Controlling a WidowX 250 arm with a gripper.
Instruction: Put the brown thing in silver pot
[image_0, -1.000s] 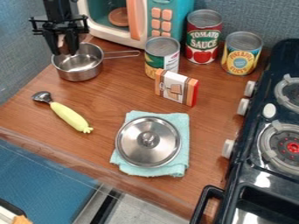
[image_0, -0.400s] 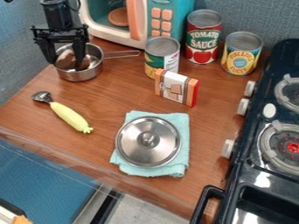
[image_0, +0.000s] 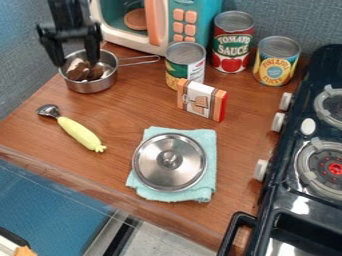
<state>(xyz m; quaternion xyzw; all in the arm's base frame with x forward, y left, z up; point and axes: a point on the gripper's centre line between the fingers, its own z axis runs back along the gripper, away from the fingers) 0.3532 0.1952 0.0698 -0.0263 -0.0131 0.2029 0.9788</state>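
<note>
At the upper left, my gripper hangs over the silver pot, its two fingers spread apart with nothing held between them. Inside the pot, toward its left and middle, lies the brown thing, dark brown with a pale patch. The pot stands on the wooden counter, with its handle pointing right.
Right of the pot are a short can, a small box, a tomato can and a pineapple can. A toy microwave stands behind. Nearer are a yellow-handled scoop and a lid on a cloth.
The gripper has opened and let go of the brown thing, which dropped into the pot. Since the last earlier frame the gripper has risen slightly.
</note>
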